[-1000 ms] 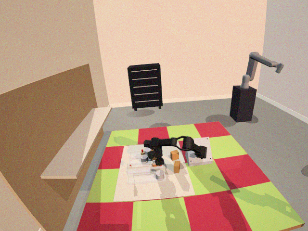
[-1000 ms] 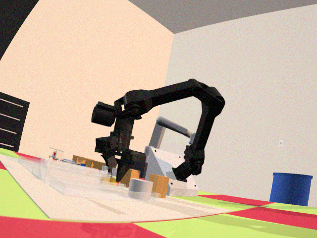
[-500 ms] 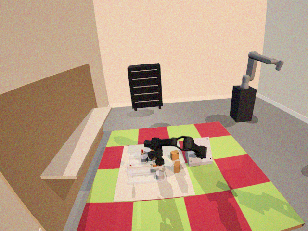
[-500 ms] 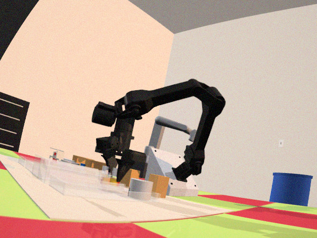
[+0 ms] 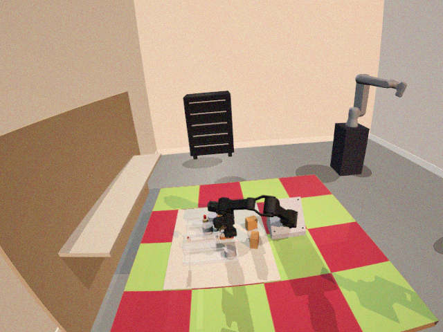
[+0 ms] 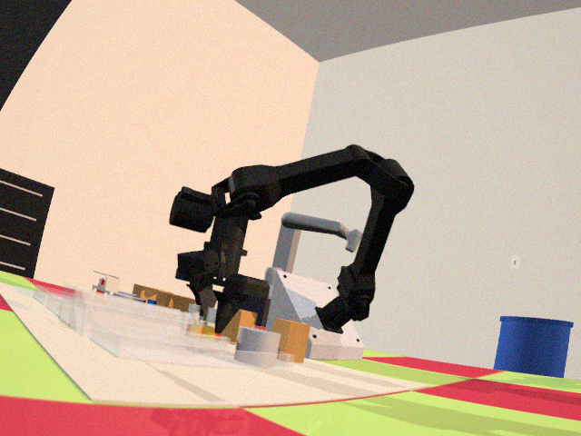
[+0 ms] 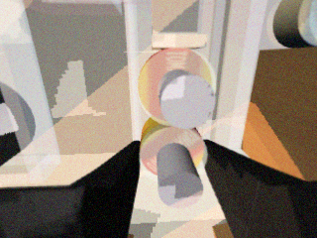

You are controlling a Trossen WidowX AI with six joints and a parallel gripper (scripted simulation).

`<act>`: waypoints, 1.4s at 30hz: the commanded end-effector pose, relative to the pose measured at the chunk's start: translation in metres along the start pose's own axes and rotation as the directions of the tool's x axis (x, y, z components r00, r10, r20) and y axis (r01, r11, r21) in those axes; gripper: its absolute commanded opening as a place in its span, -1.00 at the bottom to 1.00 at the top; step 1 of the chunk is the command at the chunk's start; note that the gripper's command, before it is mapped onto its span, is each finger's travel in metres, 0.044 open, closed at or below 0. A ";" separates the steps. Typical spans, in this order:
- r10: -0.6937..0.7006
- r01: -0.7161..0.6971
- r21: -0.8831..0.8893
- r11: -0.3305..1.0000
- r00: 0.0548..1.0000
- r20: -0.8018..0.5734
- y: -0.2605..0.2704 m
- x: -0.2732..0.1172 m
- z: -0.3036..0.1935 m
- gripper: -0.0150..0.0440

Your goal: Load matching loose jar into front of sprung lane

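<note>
— Going left to right, what did you have around you?

— On my left stood a clear lane wall (image 7: 136, 94), then the lane floor, then the right wall (image 7: 230, 89); beyond that an orange box (image 7: 277, 144). My fingers were clamped on the new jar (image 7: 173, 166), one pad (image 7: 111, 188) on each side of its body, below the grey lid.

— Where was that jar?

— At the lane mouth, touching the old jar (image 7: 178, 91), which stood just in front of the pusher plate (image 7: 179, 40).

— How did you judge it would handle?

— Stiff, smooth and round, probably light, so it could twist or slip in a loose hold. Gripping the body low, across its width, seemed right, since a high hold might tip it when the spring pushed back.

— And room to move?

— Little sideways: the walls sat just beside my fingers. The open way ran straight along the lane. I couldn't make out the front stop.
</note>
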State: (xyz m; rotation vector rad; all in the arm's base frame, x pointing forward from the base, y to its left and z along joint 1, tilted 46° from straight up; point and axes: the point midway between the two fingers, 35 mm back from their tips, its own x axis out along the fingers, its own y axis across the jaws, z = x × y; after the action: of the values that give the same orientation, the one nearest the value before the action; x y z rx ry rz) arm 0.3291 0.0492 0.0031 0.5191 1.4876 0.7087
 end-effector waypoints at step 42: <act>0.007 -0.007 -0.008 1.000 1.000 0.007 0.000 0.000 -0.003 0.40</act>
State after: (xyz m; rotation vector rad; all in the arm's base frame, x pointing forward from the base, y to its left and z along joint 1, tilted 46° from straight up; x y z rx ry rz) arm 0.3256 0.0489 0.0027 0.5211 1.4782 0.7143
